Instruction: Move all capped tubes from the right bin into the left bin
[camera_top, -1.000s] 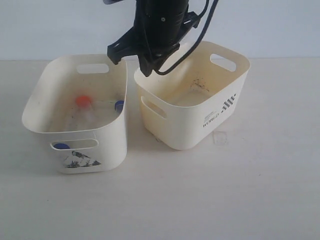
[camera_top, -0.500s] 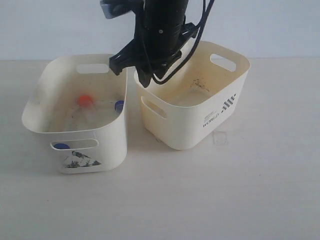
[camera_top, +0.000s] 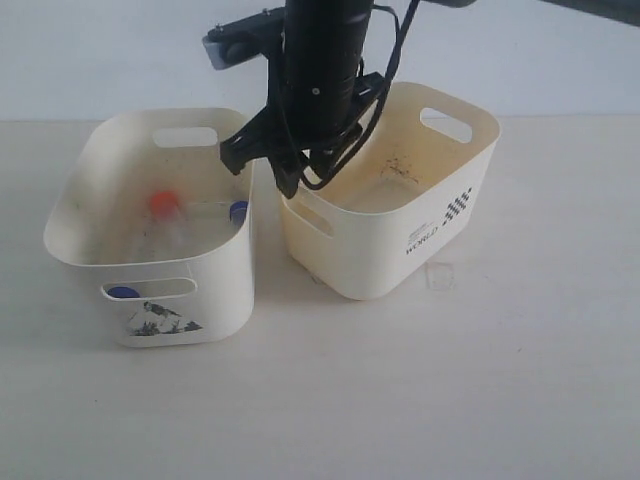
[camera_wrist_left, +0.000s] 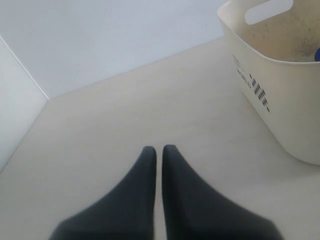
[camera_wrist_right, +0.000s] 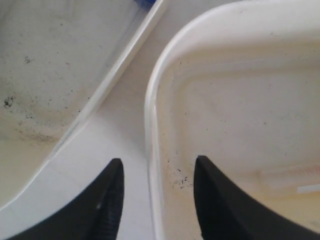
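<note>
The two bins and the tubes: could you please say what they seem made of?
Left bin and right bin: likely moulded plastic, cream, faint sheen, thin rounded rims, cut handle slots. Tubes: apparently clear plastic, see-through bodies, orange and blue caps.

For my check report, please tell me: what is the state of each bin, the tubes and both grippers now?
Left bin: upright, holds tubes.
Capped tubes: in the left bin, caps on; one orange and two blue caps show.
Right bin: upright, stained bottom, no tube seen inside.
Left gripper: fingers shut, nothing between them.
Right gripper: fingers open, astride the right bin's rim, holding nothing.
</note>
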